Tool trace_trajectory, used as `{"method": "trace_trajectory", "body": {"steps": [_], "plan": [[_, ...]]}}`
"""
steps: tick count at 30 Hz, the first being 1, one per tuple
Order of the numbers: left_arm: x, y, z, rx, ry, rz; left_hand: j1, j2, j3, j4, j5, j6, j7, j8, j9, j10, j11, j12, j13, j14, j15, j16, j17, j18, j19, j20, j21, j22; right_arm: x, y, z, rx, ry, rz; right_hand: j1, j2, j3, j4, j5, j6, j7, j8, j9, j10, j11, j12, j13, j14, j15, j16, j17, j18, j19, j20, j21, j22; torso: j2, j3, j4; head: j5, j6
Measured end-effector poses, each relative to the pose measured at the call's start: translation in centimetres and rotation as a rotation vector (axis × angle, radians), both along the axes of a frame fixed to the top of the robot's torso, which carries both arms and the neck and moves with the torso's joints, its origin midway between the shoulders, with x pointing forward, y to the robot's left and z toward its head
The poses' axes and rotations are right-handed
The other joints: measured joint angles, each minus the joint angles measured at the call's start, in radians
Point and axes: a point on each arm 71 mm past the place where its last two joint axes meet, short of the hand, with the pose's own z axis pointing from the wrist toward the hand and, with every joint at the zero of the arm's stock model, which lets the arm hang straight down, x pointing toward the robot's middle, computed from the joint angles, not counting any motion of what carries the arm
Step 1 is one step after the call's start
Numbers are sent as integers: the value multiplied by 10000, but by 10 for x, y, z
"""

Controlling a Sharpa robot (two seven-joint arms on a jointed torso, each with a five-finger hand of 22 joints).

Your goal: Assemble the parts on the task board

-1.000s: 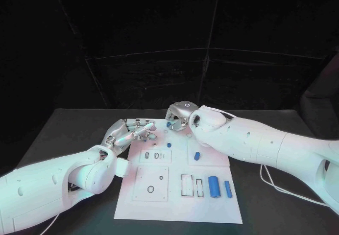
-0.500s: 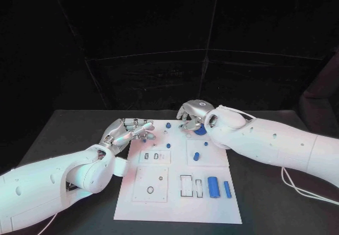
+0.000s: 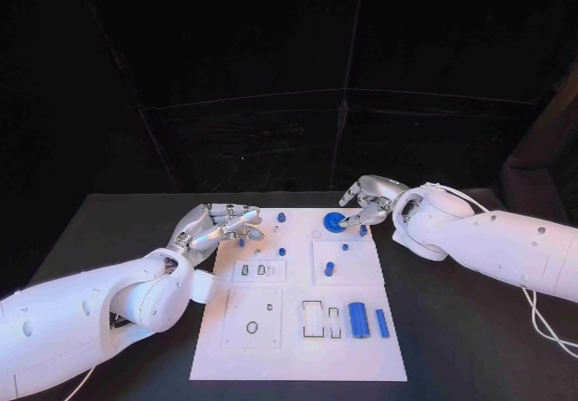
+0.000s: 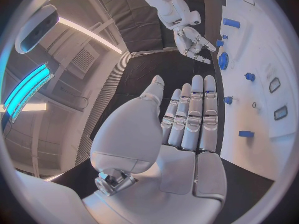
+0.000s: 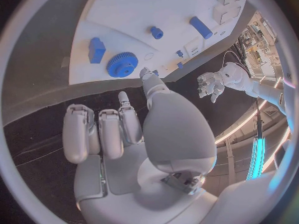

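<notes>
At the board's far right corner, my right hand (image 3: 371, 199) hangs with nothing in it, fingers loosely apart, just beside the blue gear (image 3: 332, 220) lying flat there. My left hand (image 3: 223, 224) hovers open over the board's (image 3: 289, 351) far left edge. Next I'd judge a fresh part needs picking up.

A black table (image 3: 109, 225) stands before a dark curtain (image 3: 301, 100) hung behind it.
</notes>
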Motion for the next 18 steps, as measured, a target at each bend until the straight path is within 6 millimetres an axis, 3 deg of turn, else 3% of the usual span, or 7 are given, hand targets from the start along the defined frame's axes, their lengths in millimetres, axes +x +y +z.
{"method": "trace_trajectory", "body": {"steps": [3,4,18], "plan": [[0,-1,0,-8,4,-22,0,0,0,0,0,0,0,0,0,0,0,0,0,0,0,0,0,0,0,0,0,1,1,-2,-2,-45,303,-136,197,16,-103,311,0,-54,54,37,0,36,30,595,166,18,52,104,28,-72,56,56,66,-1,1,5,0,-14,5],[0,-1,0,-9,6,-27,0,0,0,0,0,0,0,0,0,0,0,0,0,0,0,0,-1,0,0,0,0,0,1,-3,-3,-64,375,-173,197,16,-112,321,0,-54,54,38,1,35,30,666,171,18,52,135,28,-159,55,56,75,0,0,4,0,-21,8],[1,-1,-1,-7,26,-54,0,0,0,1,0,-1,0,0,0,-1,1,0,0,0,0,0,-2,1,0,0,0,2,8,10,-9,-310,884,-242,343,163,-53,381,36,-54,54,124,1,31,33,865,170,21,49,219,26,-156,199,87,144,-2,14,-7,17,-40,-53]]}}
